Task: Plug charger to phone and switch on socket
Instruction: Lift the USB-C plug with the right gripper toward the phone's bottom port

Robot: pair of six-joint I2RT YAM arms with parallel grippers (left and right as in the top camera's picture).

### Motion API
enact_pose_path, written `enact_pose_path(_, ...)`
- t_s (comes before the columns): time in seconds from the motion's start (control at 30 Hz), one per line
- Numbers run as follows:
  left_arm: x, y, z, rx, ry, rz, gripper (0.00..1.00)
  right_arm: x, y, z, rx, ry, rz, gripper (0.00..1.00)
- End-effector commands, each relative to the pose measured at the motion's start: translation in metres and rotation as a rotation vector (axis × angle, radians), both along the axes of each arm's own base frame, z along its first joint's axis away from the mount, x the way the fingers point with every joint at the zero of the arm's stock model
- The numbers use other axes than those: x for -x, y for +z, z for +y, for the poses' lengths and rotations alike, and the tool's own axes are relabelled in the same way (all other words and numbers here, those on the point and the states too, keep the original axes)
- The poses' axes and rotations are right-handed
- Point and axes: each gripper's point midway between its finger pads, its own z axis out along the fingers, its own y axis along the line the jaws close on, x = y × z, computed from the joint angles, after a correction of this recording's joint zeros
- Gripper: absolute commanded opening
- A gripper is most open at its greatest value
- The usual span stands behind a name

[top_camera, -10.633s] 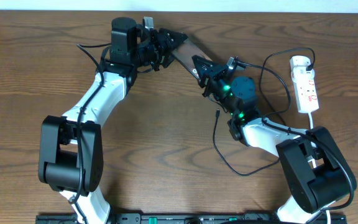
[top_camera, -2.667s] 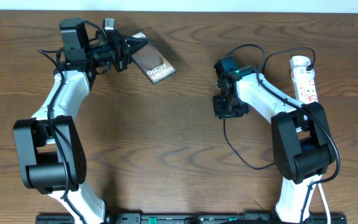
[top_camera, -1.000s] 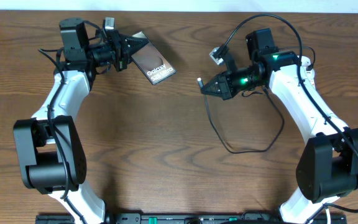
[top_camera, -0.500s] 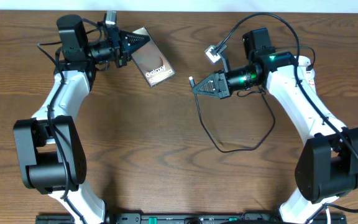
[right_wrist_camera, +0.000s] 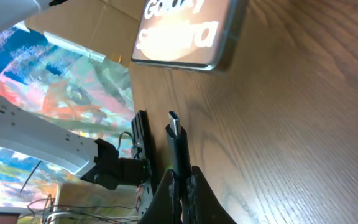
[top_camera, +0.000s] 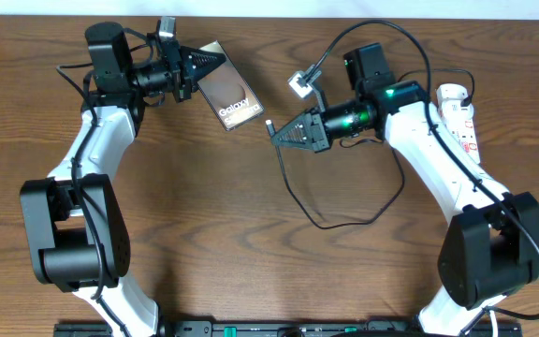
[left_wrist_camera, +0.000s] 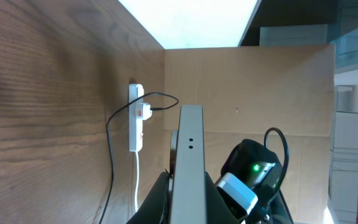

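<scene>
The right gripper (top_camera: 286, 134), clamped shut on the end of the charger (top_camera: 344, 217), has swung left over the table (top_camera: 204, 243) in the last second, and its tip (top_camera: 269, 123) now hangs just beside the phone (top_camera: 233, 95) without touching it. The left gripper (top_camera: 202, 64) stays pinched on the phone's far end, steadying it. From the right wrist the tip (right_wrist_camera: 174, 123) aims at the phone's near edge, so plugging in looks close, though the port itself is not visible. The socket (top_camera: 458, 110) lies well apart at the right, its switch not yet pressed
</scene>
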Motion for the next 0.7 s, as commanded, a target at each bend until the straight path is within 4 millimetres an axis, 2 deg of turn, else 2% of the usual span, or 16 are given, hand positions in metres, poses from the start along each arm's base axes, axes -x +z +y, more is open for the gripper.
enact_pose_path(0.0,0.007,0.010,-0.003,0.024,-0.047,-0.005,0.07,0.006,0.002,0.011,-0.024,0.027,0.036,0.01)
enact_pose_path(0.4,0.016,0.014,-0.006,0.034,-0.106,-0.046,0.07,0.011,-0.002,0.023,-0.022,0.045,0.069,0.01)
enact_pose_path(0.67,0.016,0.014,-0.006,0.023,-0.112,-0.082,0.07,0.015,0.002,0.033,-0.148,0.122,0.109,0.01)
